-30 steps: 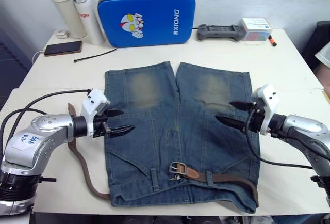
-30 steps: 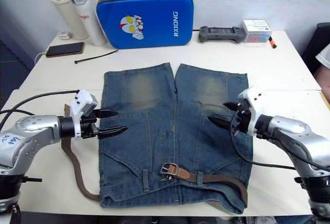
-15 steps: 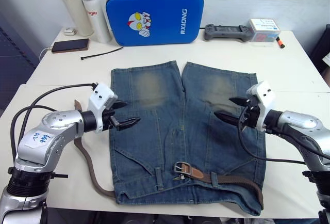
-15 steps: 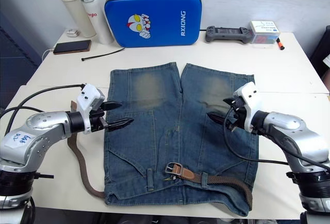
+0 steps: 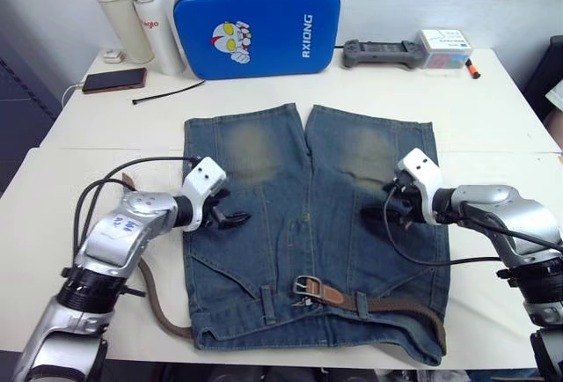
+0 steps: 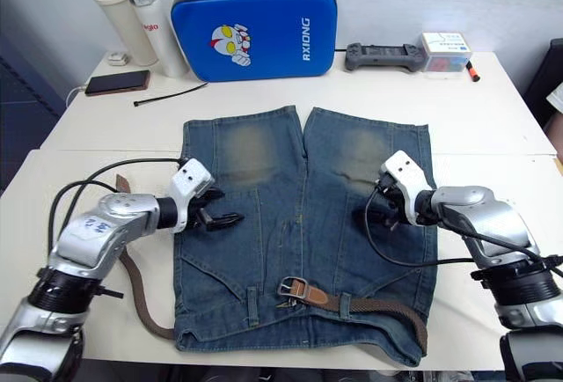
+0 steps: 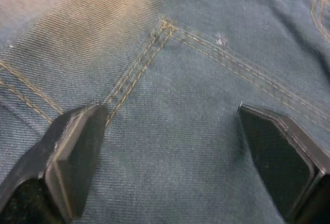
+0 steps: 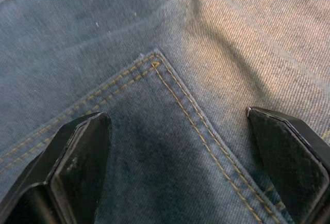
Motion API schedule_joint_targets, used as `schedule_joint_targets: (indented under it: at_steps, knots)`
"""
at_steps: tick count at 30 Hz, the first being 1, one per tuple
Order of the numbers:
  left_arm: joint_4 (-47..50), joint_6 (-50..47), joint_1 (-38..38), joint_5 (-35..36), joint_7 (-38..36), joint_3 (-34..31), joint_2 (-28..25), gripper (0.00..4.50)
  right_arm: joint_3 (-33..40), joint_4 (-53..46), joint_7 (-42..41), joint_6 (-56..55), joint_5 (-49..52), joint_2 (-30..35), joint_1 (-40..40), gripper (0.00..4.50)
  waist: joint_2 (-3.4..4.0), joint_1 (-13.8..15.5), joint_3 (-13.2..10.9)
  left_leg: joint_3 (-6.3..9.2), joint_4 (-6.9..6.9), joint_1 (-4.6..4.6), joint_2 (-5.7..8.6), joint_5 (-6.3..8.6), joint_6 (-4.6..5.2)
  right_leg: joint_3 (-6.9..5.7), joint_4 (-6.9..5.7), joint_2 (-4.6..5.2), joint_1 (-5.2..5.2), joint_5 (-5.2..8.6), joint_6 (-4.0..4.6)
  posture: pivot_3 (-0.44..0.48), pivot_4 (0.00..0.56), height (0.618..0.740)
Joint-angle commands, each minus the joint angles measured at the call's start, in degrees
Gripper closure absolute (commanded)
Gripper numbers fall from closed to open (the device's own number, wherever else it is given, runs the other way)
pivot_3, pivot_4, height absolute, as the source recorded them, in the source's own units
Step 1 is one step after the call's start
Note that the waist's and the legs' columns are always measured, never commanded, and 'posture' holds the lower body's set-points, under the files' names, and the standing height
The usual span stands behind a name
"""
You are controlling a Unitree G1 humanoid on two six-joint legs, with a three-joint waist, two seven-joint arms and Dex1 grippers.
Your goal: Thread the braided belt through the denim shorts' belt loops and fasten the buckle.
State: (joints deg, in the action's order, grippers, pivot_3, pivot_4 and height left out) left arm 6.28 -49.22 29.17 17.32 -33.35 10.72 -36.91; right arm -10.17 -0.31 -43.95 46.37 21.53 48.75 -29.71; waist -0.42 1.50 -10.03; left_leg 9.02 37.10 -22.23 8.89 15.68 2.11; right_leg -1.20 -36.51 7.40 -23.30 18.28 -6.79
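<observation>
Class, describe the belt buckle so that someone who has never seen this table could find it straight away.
Start at the denim shorts spread in the middle of the white table. Go to their waistband edge nearest the robot, where the braided belt runs. The buckle lies near the middle of that edge: a small silver metal frame, the only shiny piece among blue cloth and brown strap.

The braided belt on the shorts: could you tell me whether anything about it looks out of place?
Yes. The braided belt is only half threaded: the buckle lies mid-waistband on the denim shorts, while the other end trails loose off their left edge across the table.
</observation>
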Motion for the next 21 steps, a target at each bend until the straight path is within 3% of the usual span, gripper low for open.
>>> schedule_joint_targets:
  at_steps: [1,4,9,12,17,21]
  knots:
    - [-4.19,-0.45,0.23,-4.97,1.56,4.0,0.88,0.84,-3.17,1.57,-1.1,-0.61,-4.25,0.27,1.82,0.0,-0.09,0.09,0.19,-0.03,0.01,0.06,0.0,0.0,0.0,0.05,0.0,0.0,0.05,-0.01,-0.03,0.0,0.15,0.74]
    - [-3.17,-1.34,-0.51,-5.32,0.87,4.74,2.01,2.2,-3.17,-0.01,-1.3,-0.36,-4.95,-0.39,2.82,0.83,-0.09,0.2,0.39,-0.04,-0.01,0.27,0.0,0.07,0.02,0.08,0.05,-0.01,0.3,-0.03,-0.06,0.0,0.15,0.74]
    - [0.1,-4.47,-0.77,-3.9,0.06,2.94,3.33,4.47,0.09,-3.65,-2.53,4.3,-1.11,-1.42,4.65,3.29,-0.14,0.26,0.58,-0.04,-0.02,0.76,-0.05,0.37,0.06,0.12,0.32,-0.09,0.86,-0.01,-0.08,0.0,0.15,0.74]
    - [1.1,-6.2,-0.32,-2.92,0.08,0.98,4.0,4.5,2.75,-6.03,-2.88,7.34,1.51,-2.15,5.03,4.46,-0.15,0.3,0.59,-0.04,-0.03,0.75,-0.1,0.47,0.07,0.14,0.4,-0.15,0.86,-0.01,-0.09,0.0,0.15,0.74]
    - [2.74,-9.17,1.53,-1.42,1.16,-3.94,4.96,4.5,4.68,-7.1,-2.13,5.52,1.45,-4.06,1.56,4.46,-0.12,0.13,0.53,-0.07,-0.07,0.66,-0.16,0.51,0.07,0.17,0.5,-0.23,0.76,-0.01,-0.1,0.0,0.15,0.74]
    - [-2.45,-6.53,6.07,-3.35,4.19,-7.22,5.91,4.5,1.27,0.95,0.22,-3.04,-5.92,-7.07,-7.72,4.46,-0.04,-0.32,0.13,-0.24,-0.03,0.6,-0.24,0.49,0.02,0.31,0.42,-0.32,0.62,-0.05,-0.16,0.0,0.15,0.74]
